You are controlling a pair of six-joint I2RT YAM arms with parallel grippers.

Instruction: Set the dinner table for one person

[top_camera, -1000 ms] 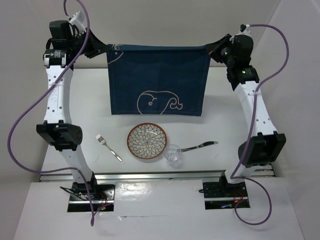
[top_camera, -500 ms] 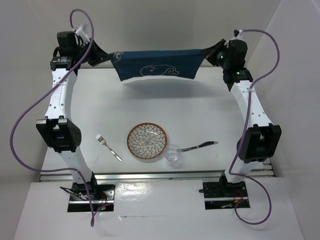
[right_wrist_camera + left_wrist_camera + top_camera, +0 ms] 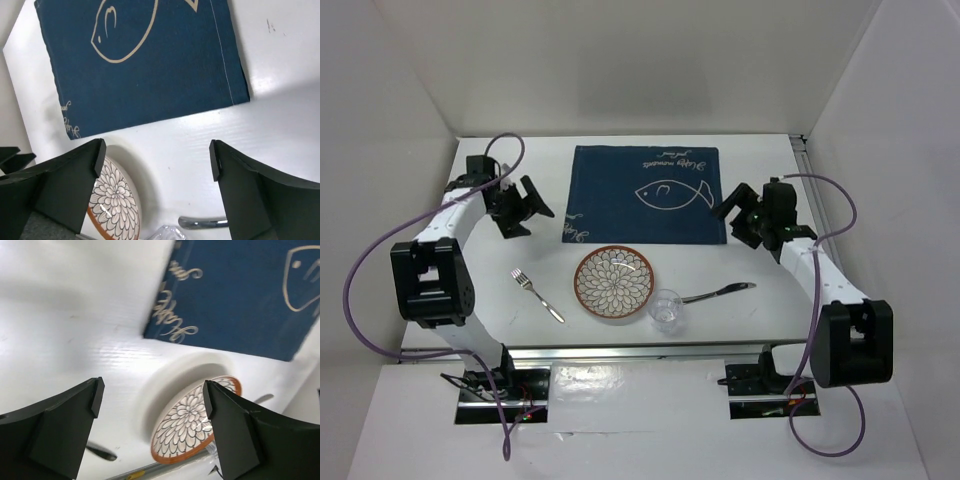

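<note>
While left gripper (image 3: 152,395) and right gripper (image 3: 158,152) gape empty — wrist views crop the plate (image 3: 192,425).

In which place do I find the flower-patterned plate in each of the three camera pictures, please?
Top external: the plate is in the middle, just below the blue cloth in the picture.
Left wrist: the plate is at the bottom centre, under the cloth's corner.
Right wrist: the plate is at the lower left, cut off by the bottom edge.
Shared landmark: the blue cloth with its fish drawing.
</note>
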